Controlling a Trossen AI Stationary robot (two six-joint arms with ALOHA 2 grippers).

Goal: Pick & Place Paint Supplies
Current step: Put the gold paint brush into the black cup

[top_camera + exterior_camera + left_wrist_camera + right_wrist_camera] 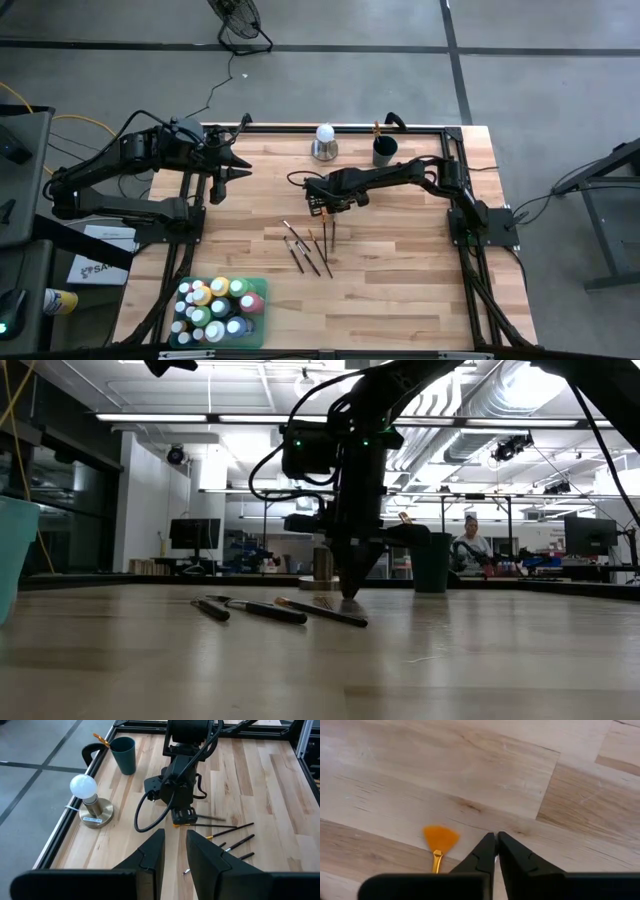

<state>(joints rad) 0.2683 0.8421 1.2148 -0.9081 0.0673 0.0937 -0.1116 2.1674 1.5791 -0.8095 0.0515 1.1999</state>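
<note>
Several thin brushes (310, 250) lie loose on the wooden table's middle. Paint bottles (215, 305) stand in a green tray (262, 300) at the near left. My right gripper (326, 210) points straight down at the far end of the brushes, shut, its tips on the table top (350, 596). A fan brush with orange bristles (440, 840) lies just beside its fingers. A thin dark brush (212, 818) runs out from under the gripper. My left gripper (175, 845) hangs open, high over the far left (228, 180), holding nothing. My right gripper comes from above with its shut fingertips (487, 845) down at the table, at the far end of the thin dark brush (200, 816). The fingers themselves hide that end, so I cannot tell whether they pinch it. The fan brush lies outside the fingers.
A white ball on a metal base (325, 135) and a dark green cup (385, 152) stand at the table's far edge. A black frame borders the table's far edge and both sides. Bare wood lies to the right of the brushes.
</note>
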